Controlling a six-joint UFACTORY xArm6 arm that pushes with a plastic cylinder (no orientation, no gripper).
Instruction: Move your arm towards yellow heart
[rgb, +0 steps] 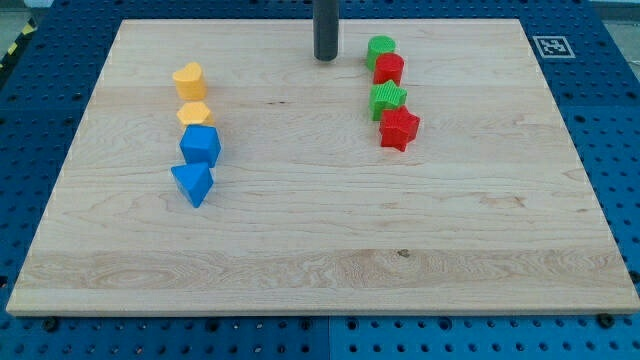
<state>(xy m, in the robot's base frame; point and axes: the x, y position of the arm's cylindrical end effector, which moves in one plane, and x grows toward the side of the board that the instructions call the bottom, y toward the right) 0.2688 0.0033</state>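
No readable writing — only a black-and-white square marker (550, 45) at the view's top right. My tip (325, 59) (a bare dark rod, no fingers to open or close) rests on the pale-grained wooden board (320, 250), well right of the yellow heart (188, 80), just left of the green block (380, 50).

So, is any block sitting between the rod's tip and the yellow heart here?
No. My tip is at the view's top centre; the yellow heart lies to its left, slightly lower. Only bare board lies between them. The yellow hexagon sits below the heart, off that line.
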